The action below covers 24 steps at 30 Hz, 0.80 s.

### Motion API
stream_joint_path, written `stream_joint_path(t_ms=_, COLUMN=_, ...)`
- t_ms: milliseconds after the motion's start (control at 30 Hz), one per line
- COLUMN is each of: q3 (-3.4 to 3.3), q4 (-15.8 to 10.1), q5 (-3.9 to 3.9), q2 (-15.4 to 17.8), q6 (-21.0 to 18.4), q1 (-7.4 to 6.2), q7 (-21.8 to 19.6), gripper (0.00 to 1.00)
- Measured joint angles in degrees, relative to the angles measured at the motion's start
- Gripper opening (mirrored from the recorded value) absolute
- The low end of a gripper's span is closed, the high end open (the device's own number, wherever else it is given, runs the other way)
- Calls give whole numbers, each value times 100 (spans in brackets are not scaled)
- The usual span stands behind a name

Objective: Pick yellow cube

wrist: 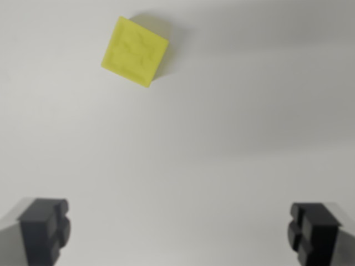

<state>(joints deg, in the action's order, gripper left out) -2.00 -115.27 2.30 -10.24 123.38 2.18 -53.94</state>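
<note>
You have no readable text, label, brand or number anywhere here. The cube (135,51), upper left of the frame, bears only a faint raised pattern on its top face, too blurred to read.

Looks like a lab test bench, though there's little to go on.

Under me, just a plain white tabletop (222,138), bare and evenly lit, with one small yellow cube (135,51) set out like a test prop.
</note>
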Motion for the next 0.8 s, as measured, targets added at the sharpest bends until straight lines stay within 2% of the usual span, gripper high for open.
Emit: stream_joint_path(t_ms=800, q3=0, q4=-23, q5=-106, q2=-679, q6=744, q1=-91, q7=-744, gripper=100)
